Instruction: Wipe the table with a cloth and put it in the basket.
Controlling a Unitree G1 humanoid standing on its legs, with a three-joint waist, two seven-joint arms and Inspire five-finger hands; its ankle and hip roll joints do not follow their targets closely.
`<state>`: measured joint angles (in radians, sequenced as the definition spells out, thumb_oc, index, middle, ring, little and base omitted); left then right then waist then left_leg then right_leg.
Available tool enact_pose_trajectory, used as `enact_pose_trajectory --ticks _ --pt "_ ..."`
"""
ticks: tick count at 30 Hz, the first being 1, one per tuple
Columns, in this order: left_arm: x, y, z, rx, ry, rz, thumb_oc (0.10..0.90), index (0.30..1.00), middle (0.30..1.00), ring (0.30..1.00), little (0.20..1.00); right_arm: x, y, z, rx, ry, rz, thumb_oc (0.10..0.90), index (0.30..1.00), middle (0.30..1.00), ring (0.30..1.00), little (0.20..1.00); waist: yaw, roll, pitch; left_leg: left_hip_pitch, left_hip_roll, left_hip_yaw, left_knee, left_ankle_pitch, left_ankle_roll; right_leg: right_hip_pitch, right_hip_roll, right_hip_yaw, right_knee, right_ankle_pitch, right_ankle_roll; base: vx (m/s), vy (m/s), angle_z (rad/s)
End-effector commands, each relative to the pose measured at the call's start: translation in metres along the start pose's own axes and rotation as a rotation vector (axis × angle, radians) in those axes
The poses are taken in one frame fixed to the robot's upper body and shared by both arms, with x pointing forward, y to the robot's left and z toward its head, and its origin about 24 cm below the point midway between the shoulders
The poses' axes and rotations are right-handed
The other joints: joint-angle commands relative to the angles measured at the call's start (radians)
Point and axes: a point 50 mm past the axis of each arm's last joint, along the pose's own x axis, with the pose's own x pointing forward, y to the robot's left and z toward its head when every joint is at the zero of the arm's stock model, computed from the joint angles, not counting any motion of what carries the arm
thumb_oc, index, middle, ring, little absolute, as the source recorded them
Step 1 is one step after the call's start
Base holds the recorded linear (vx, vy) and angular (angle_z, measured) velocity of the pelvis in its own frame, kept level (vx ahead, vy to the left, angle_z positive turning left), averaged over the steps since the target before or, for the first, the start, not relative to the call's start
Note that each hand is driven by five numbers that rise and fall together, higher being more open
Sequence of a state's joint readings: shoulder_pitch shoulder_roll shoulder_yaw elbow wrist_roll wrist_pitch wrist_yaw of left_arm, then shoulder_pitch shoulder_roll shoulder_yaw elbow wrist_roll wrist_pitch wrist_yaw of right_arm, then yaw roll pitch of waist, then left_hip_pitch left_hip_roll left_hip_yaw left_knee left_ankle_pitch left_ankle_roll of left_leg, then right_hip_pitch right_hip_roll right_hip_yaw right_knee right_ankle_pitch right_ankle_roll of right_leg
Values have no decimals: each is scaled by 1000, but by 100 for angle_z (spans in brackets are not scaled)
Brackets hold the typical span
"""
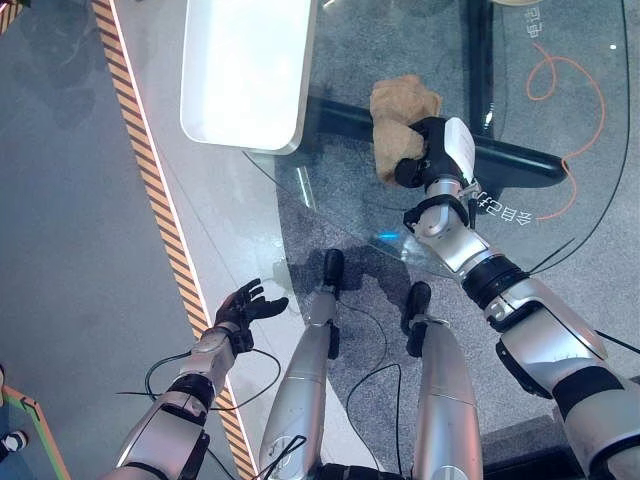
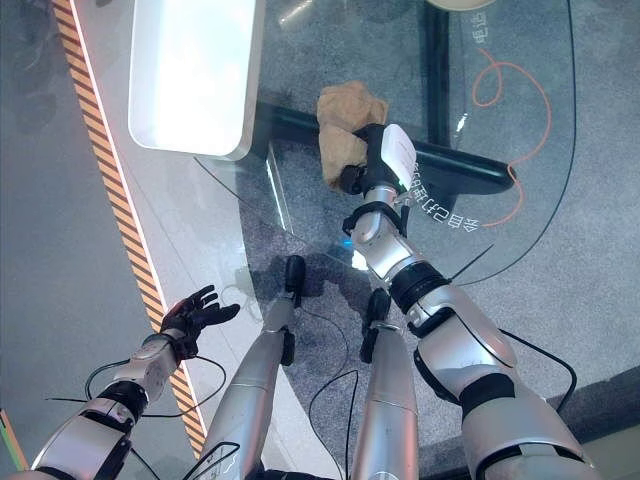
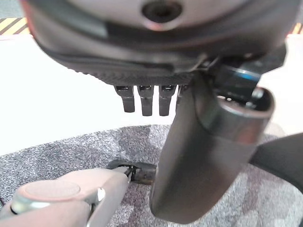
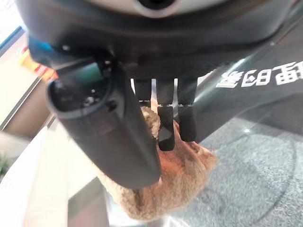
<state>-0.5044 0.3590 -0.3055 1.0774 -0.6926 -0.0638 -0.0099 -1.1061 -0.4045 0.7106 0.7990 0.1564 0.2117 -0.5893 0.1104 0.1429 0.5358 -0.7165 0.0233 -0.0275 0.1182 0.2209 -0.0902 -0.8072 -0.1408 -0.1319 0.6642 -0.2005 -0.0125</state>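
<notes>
Tan, fuzzy cloth (image 1: 400, 125) is lying bunched on the glass table (image 1: 340, 190), just beyond the white tray (image 1: 245, 70) toward the table's middle; the right hand (image 1: 432, 150) is reaching out over the glass on an extended arm, its fingers (image 4: 166, 124) curling down onto the cloth and its thumb closing against the cloth's side, pinching it; the left hand (image 1: 243, 305) is hanging low off the table's near edge, above the striped floor tape (image 1: 160, 215), pointing downward, fingers spreading loosely and holding nothing.
</notes>
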Motion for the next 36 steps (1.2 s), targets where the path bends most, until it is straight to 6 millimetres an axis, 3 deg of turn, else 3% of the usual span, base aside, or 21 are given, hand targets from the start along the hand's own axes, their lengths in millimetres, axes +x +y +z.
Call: enact_pose_trajectory --ticks 1,20,30,36 --pt "0 -2 -5 27 21 9 800 900 900 900 900 9 -15 67 -40 -281 -28 100 300 300 300 200 1 5 -16 14 -72 34 168 -165 55 77 -18 -18 -313 205 68 7 14 6" --pt "2 -9 -2 39 17 -14 800 900 900 900 900 -24 46 70 -193 -429 400 100 300 300 300 200 11 11 -16 10 -82 28 161 -153 55 70 -26 -29 -312 208 71 -2 -3 2" --pt "2 -4 1 49 17 -9 800 900 900 900 900 -27 50 65 -209 -449 465 100 300 300 300 200 13 3 -16 6 -76 28 159 -149 53 69 -27 -34 -313 212 75 -3 -5 -1" --pt "3 -3 2 51 21 -12 800 900 900 900 900 -13 34 55 -190 -374 320 100 300 300 300 200 12 7 -16 11 -75 28 159 -150 56 71 -28 -33 -311 215 75 0 1 1"
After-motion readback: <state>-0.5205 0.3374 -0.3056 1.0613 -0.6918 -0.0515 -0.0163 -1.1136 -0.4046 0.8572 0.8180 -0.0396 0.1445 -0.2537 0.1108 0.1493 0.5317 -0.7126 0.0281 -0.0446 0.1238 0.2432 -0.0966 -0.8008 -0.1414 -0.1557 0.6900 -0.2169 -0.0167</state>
